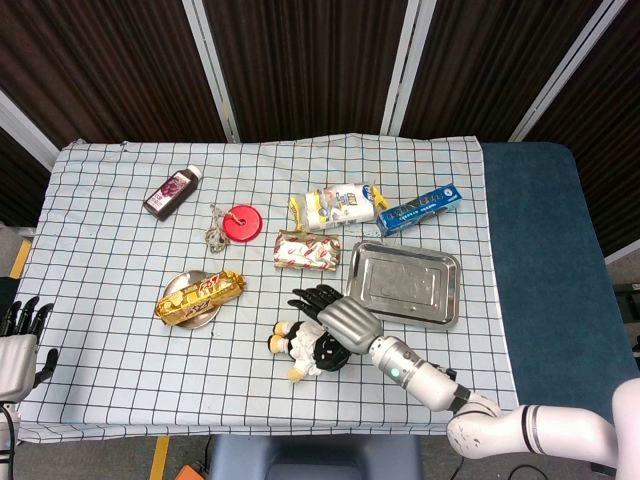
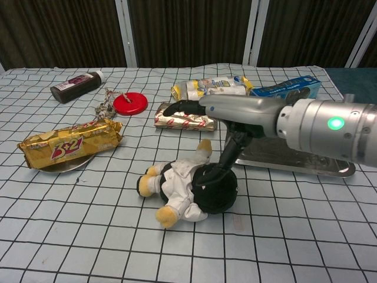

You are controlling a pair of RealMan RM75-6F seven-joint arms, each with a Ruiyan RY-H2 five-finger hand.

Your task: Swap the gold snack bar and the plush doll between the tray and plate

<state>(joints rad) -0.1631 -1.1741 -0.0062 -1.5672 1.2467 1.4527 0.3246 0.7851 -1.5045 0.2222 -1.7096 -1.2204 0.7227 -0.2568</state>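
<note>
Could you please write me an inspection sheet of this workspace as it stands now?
Surface: table under a checked cloth, wrinkled at the far edge.
Job's things: gold bar lies on the plate; doll lies on the cloth, between plate and tray; tray holds nothing.
Clutter: dark bottle, red disc with a cord, foil packet, white pouch, blue box, all behind the plate and tray.
Hands: right hand over the doll with fingers spread, thumb at the doll's head, no grip seen; left hand at the table's left edge, over the cloth, holding nothing.
Cables: black ones at the left wrist and on the floor by the table's front edge.
Surroundings: dark panels behind; blue mat on the right.
</note>
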